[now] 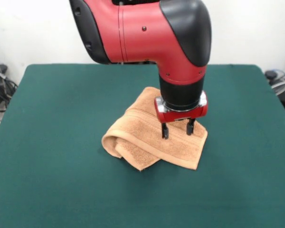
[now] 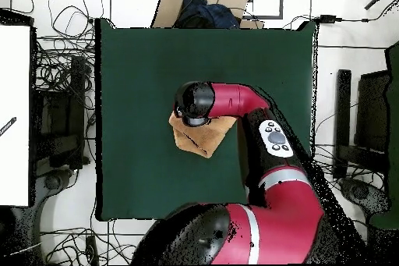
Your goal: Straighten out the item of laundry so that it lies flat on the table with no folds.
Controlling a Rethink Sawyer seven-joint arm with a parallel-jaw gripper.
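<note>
One towel [image 1: 152, 135], one gripper [image 1: 177, 129], one table [image 1: 47, 142]; no bowls, bins, trays or other containers on the table, so nothing to list as contents.

Item 1, far left of the front view: bare dark green table top, running out well past the cloth on every side. Plenty of room to spread into.

Item 2, centre of the front view: peach-orange towel, lying doubled over on the table a little right of middle. Its lower left portion curls up into a soft rolled fold, with a bound edge running diagonally across the top layer; a woven band shows beside that edge. The right-hand corner lies flatter. In the overhead view the towel [image 2: 201, 136] shows as a small crumpled wedge near mid-table, partly under the arm [image 2: 226, 101].

Item 3, centre right of the front view: gripper hanging from the red and black arm, two short dark fingers [image 1: 165, 131] parted with a clear gap between them, holding nothing. The tips stand at or just above the upper layer of cloth; contact cannot be told.

Handling note, as a judgement: the step in hand looks like taking hold of the top layer. Best pinch only that upper layer near its free edge, not both thicknesses, then draw it outward and low over the open felt so the fold unrolls rather than drags the whole towel along.
</note>
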